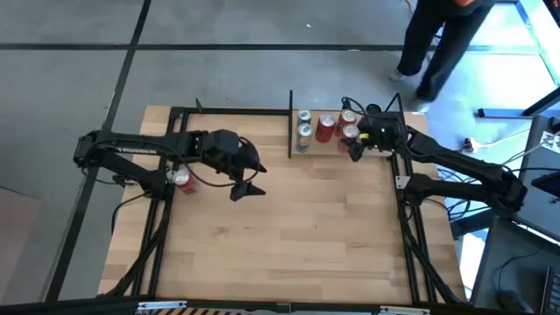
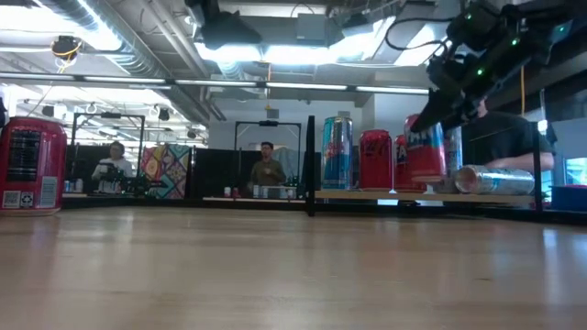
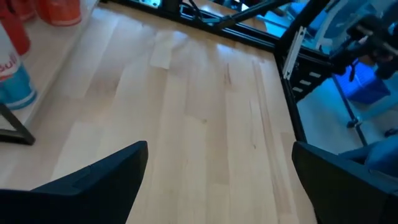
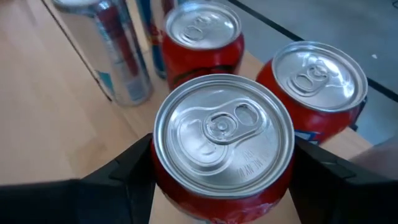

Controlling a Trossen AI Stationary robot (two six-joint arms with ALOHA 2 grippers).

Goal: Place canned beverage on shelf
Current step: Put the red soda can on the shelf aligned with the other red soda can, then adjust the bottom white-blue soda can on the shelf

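Closest to the right wrist camera, a red can (image 4: 222, 146) with a silver top and pull tab sits clamped between the two dark fingers (image 4: 118, 174) of the right pincer (image 1: 356, 149), one finger pressed to each side of it. Just beyond it stand two more red cans (image 4: 202, 40), and beside those a slim silver and blue can (image 4: 109, 53).

Seen from above, this pincer hangs over the shelf (image 1: 302, 156), a small pale wood board at about one o'clock on the table (image 1: 289, 236), with a thin black post (image 1: 290, 122) at its edge. In the level view, the held can (image 2: 425, 148) hangs upright over the shelf board; whether its base touches the board cannot be told. On the board stand a tall blue can (image 2: 336, 153) and a red can (image 2: 374, 159), and a silver can (image 2: 493, 180) lies on its side.

At about nine o'clock on the table, the left pincer (image 1: 248, 178) hovers with its fingers (image 3: 93, 186) spread wide and nothing between them. One more red can (image 1: 183, 180) stands on the table under the left arm. Beyond the table's far edge, a person's legs (image 1: 433, 44) show on the floor.
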